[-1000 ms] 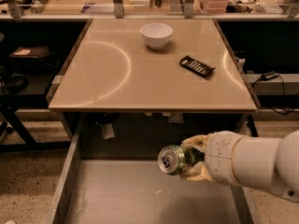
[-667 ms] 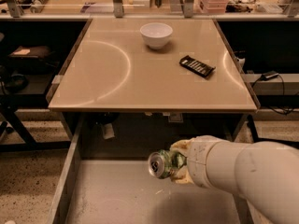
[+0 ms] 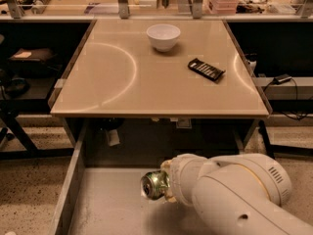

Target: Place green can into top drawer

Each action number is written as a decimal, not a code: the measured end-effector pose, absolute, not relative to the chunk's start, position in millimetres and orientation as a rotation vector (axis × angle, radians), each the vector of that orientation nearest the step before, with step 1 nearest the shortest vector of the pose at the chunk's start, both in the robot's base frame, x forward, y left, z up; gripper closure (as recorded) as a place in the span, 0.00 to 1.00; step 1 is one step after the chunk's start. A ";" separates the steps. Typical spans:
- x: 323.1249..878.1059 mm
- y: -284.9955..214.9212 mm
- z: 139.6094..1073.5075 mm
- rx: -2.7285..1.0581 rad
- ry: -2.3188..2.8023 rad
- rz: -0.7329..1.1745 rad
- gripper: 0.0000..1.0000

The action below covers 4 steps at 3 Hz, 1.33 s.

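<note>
Holding green can [image 3: 153, 185] sideways over top drawer [image 3: 105, 207], gripper [image 3: 167, 183] clamped on its body; we judge it light, thin-walled, slick, so grip mid-body, gently.

Item, green can [image 3: 152, 185]: shifted left and lower in view over the last second, now above the middle of the top drawer [image 3: 68, 185]. Gripper [image 3: 165, 184]: travelled with it, clamped on the can. Arm [image 3: 234, 195]: reaches further left and fills more of the lower right.
</note>
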State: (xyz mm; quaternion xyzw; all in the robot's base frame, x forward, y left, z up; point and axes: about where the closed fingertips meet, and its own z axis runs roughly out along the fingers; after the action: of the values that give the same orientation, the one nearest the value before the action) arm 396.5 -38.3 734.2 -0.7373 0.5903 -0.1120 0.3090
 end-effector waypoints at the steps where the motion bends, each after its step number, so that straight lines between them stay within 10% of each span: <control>1: 417.1 -40.7 717.6 -1.932 1.613 -0.252 1.00; 4: 485.2 -29.6 668.6 -1.602 1.714 0.325 1.00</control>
State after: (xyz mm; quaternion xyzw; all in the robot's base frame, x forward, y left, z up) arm 485.2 -29.6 668.6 -0.6265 0.6703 0.1271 0.3769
